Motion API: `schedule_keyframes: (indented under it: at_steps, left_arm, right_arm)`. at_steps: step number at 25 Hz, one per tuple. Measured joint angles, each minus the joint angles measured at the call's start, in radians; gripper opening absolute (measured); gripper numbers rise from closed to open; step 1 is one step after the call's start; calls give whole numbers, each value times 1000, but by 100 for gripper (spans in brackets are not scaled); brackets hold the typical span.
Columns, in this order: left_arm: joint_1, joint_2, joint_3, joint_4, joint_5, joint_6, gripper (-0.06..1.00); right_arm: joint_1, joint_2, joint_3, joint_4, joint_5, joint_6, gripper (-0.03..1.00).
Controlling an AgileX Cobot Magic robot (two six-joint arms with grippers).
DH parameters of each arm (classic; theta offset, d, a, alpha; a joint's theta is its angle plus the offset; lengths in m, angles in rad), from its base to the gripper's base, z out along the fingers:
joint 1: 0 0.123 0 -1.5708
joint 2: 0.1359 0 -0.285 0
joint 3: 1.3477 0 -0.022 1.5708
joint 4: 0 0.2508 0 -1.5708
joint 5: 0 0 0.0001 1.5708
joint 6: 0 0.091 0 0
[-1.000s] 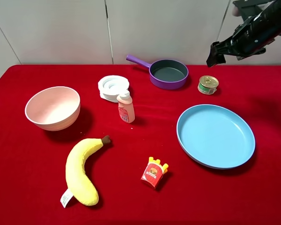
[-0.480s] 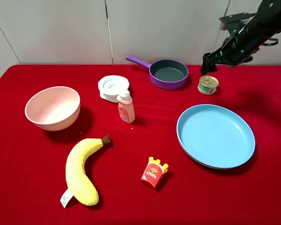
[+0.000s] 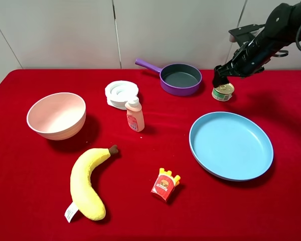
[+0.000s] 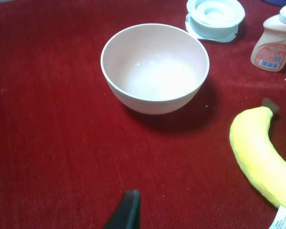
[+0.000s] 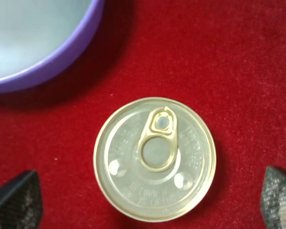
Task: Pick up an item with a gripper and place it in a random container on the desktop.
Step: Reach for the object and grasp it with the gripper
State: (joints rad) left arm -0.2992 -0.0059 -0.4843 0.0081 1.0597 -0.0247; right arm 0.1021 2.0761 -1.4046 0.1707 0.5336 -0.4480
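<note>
The item, a small tin can (image 3: 222, 92) with a gold pull-tab lid, stands upright on the red desktop (image 3: 155, 150) at the back right, beside the purple pan. My right gripper (image 3: 220, 77) hovers just above it, open. In the right wrist view the can (image 5: 155, 158) lies between the two wide-apart fingertips (image 5: 15, 199) of that gripper (image 5: 147, 198), not touched. The container, a pale pink bowl (image 3: 56, 116), sits empty at the left. It also shows in the left wrist view (image 4: 155, 102), where only one black tip of my left gripper (image 4: 126, 210) is seen.
A purple frying pan (image 3: 180, 79) sits close to the left of the can. A wide blue plate (image 3: 231, 145) lies in front of it. A pink-white bottle (image 3: 134, 114), a white ring-shaped piece (image 3: 122, 93), a plush banana (image 3: 88, 183) and a toy fries box (image 3: 165, 185) are spread over the cloth.
My right gripper has come down and to the left from high at the back right, and now hangs right over the can. Nothing on the cloth has moved.
</note>
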Motion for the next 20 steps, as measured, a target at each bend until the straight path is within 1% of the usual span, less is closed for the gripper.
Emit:
schedule_keyframes:
  at_steps: [9,13,20]
  left_arm:
    - [0,0,0,1,0,0,92]
    - [0,0,0,1,0,0,92]
    - [0,0,0,1,0,0,92]
  right_arm:
    - [-29,57,-30,0,-14,-9,69]
    - [-29,89,-60,0,-6,-9,69]
    - [-29,124,-63,8,-4,-9,69]
